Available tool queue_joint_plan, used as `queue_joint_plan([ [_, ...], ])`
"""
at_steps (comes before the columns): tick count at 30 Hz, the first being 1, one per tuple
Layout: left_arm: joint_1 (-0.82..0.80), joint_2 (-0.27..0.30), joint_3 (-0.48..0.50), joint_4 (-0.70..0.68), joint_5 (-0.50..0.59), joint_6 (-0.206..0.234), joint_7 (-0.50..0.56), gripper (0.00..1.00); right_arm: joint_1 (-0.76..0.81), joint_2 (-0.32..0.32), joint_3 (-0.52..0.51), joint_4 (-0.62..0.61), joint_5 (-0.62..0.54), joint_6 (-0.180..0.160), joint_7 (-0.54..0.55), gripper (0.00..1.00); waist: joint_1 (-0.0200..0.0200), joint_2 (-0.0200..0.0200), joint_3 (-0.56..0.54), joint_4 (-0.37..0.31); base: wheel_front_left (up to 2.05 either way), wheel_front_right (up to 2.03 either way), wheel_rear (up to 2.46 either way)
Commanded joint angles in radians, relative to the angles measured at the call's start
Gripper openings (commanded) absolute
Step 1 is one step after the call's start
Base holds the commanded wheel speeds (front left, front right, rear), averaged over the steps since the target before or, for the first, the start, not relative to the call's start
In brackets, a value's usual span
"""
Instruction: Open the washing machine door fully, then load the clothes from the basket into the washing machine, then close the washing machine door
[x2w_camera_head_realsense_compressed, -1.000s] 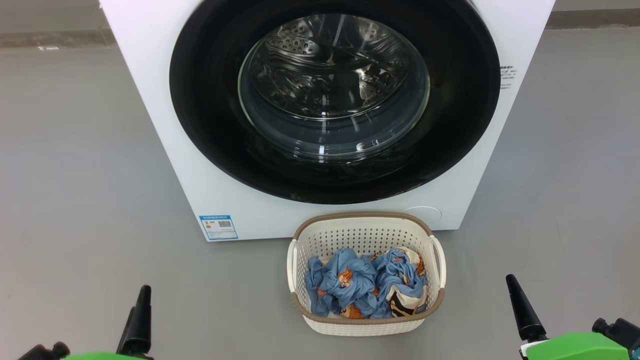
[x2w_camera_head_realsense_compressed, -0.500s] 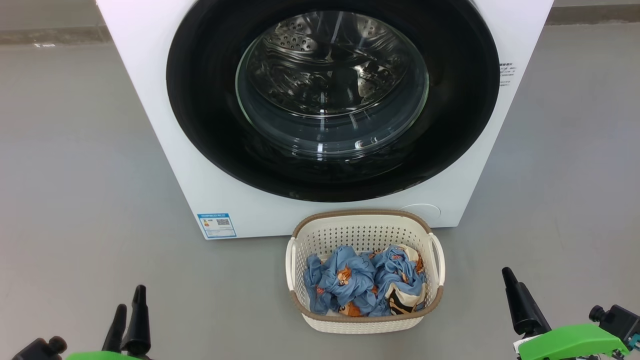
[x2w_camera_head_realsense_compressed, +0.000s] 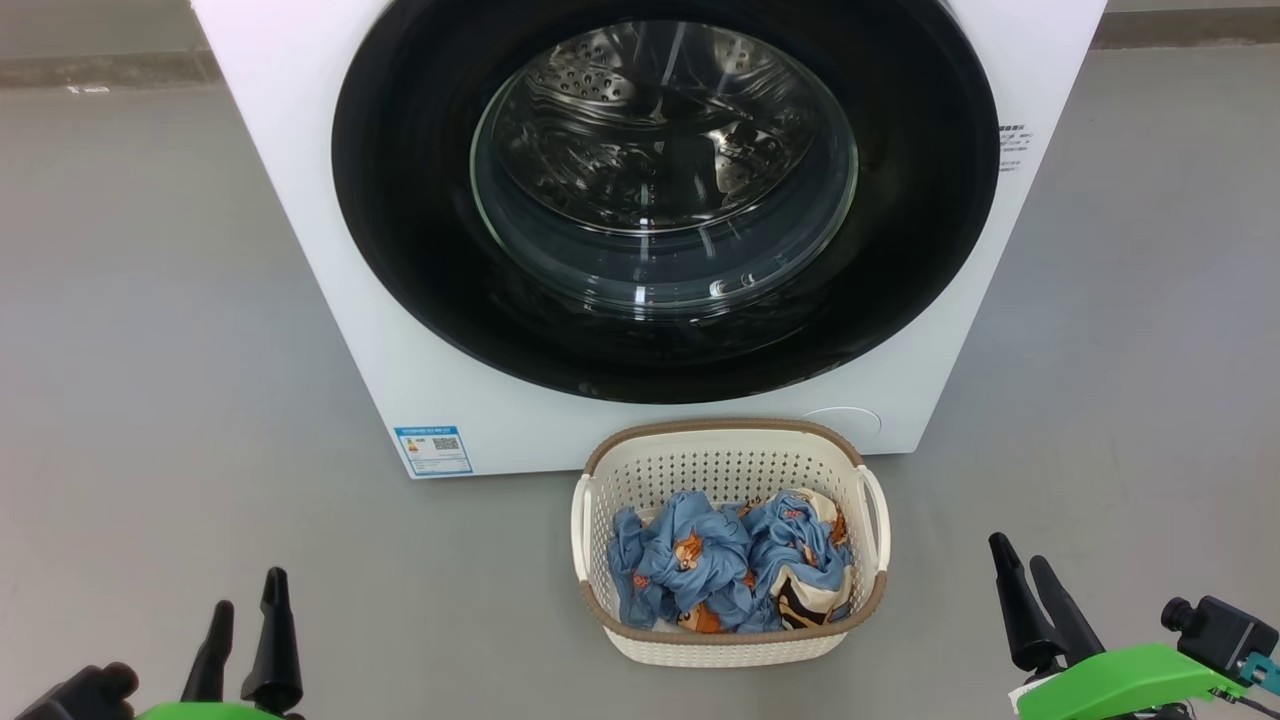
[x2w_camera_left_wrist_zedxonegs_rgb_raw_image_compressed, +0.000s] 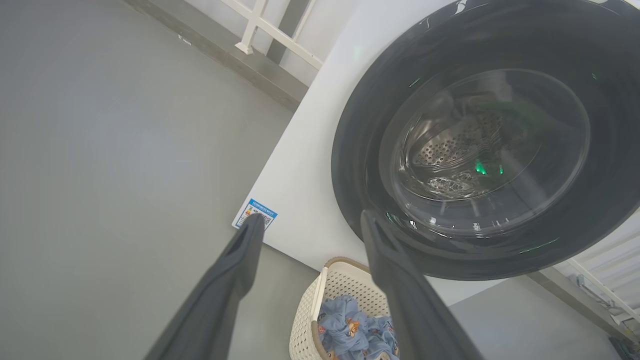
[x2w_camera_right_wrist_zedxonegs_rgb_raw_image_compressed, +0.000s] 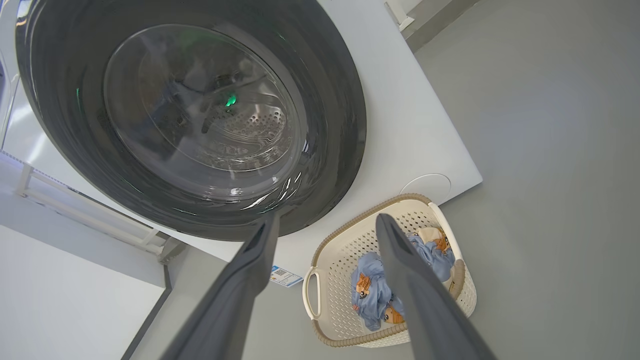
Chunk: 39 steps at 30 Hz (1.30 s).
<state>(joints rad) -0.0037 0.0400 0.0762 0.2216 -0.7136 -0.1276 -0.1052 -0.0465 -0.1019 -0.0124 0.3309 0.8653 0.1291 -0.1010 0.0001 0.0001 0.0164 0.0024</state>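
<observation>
In the basket (x2w_camera_head_realsense_compressed: 725, 432) | clothes (x2w_camera_head_realsense_compressed: 700, 570): crumpled light-blue, orange-cream cartoon prints

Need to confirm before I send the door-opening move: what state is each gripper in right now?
Left gripper: open, holding nothing.
Right gripper: open, holding nothing.

A smooth grey floor (x2w_camera_head_realsense_compressed: 140, 300) is spreading out to a darker grey kerb (x2w_camera_head_realsense_compressed: 100, 72) that is running along its far edge. A white railing (x2w_camera_left_wrist_zedxonegs_rgb_raw_image_compressed: 255, 20) is standing along that kerb.
</observation>
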Motion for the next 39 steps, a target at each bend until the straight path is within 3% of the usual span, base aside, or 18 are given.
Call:
queue_joint_plan([
  [1,-0.017,0.021,0.025,-0.031,0.037,-0.001,-0.012,1.00,-0.044,-0.018,0.020,-0.028,-0.031,0.001,-0.017,1.00,0.0000,-0.0001,0.000,0.001,0.00,0.00,0.00],
  [39,-0.007,0.043,0.034,-0.076,0.456,-0.003,-0.121,1.00,-0.048,-0.058,0.060,-0.031,-0.426,0.001,-0.125,1.00,0.0000,-0.0001,0.007,-0.009,0.00,0.00,0.00],
])
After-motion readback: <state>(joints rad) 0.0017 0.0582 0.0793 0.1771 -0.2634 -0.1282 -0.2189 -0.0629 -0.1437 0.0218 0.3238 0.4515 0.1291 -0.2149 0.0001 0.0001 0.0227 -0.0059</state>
